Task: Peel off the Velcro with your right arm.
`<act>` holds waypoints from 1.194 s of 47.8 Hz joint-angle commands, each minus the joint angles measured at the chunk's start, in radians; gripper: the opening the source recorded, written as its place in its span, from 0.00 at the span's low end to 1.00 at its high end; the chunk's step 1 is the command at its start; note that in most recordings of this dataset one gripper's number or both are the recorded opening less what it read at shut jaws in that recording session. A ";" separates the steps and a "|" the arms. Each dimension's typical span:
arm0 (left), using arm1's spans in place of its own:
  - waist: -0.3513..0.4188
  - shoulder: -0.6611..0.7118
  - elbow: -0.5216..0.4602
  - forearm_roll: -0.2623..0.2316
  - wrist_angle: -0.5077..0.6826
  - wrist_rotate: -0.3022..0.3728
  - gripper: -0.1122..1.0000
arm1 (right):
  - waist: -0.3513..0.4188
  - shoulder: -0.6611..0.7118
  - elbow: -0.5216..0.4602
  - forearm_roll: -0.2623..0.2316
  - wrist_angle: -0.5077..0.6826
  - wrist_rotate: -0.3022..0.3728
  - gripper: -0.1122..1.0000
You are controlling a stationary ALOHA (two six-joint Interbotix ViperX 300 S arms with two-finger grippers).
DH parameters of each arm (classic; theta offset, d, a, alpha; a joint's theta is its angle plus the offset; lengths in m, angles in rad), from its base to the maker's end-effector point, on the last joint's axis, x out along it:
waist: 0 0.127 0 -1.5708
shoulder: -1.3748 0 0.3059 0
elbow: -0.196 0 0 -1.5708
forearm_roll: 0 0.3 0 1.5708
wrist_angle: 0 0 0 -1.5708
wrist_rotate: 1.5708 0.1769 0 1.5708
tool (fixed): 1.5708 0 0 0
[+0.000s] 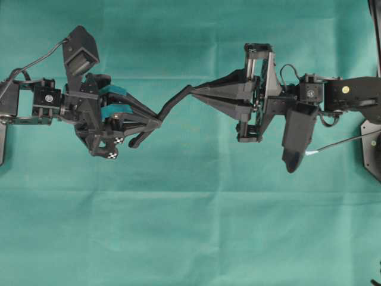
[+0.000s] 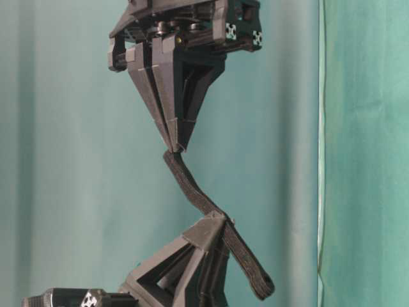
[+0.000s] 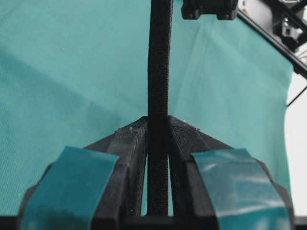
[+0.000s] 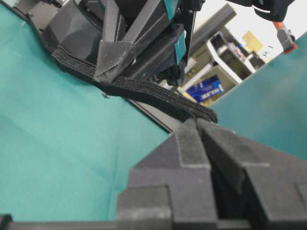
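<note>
Velcro point(image 1: 172, 102), a narrow black strap, hangs in the air above the green tabletop point(image 1: 190, 226), stretched between the two grippers. The left gripper point(image 1: 159, 121), its fingers patched with teal, is clamped on the strap partway along, leaving a loose end dangling. The right gripper point(image 1: 193, 90) is pinched together on the strap's other end.

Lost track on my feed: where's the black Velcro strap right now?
Overhead, the thin black Velcro strap hangs mid-frame above the green cloth, stretched between the teal-patched left gripper and the dark grey right gripper.
</note>
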 commanded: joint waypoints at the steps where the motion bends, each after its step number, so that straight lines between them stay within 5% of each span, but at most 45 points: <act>1: 0.000 -0.006 -0.021 0.000 -0.009 0.000 0.19 | 0.002 -0.009 -0.017 -0.002 -0.011 0.002 0.01; 57: 0.000 -0.006 -0.023 -0.002 -0.040 0.002 0.19 | 0.054 0.025 -0.009 -0.002 -0.011 0.011 0.01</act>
